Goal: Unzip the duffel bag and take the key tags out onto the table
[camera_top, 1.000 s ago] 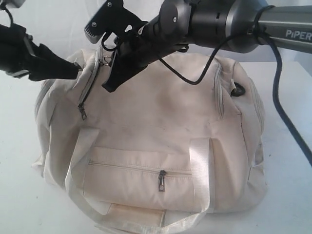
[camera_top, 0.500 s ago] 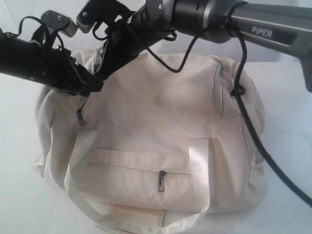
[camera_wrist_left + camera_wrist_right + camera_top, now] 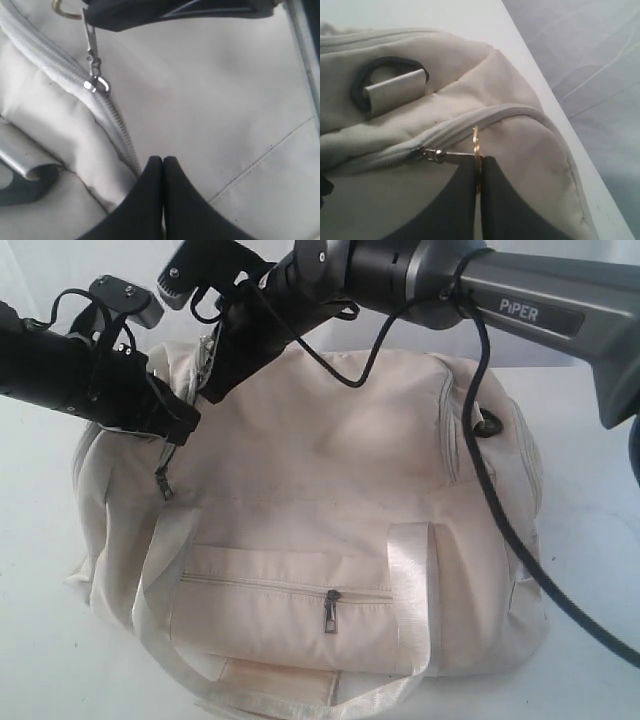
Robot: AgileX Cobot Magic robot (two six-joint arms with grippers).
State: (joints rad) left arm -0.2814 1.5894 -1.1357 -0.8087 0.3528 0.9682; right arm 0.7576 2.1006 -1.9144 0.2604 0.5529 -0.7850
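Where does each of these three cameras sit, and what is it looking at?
Exterior view: off the arms, facing the duffel bag from above; both arms enter at top.
Left wrist view: on the left arm, looking past the shut left gripper at the bag's zipper.
Right wrist view: on the right arm, looking past the right gripper pinching the ring pull.
Both wrist views show that pull.

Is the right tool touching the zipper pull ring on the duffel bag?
Touching. The right wrist view shows the right tool shut on the zipper pull ring.
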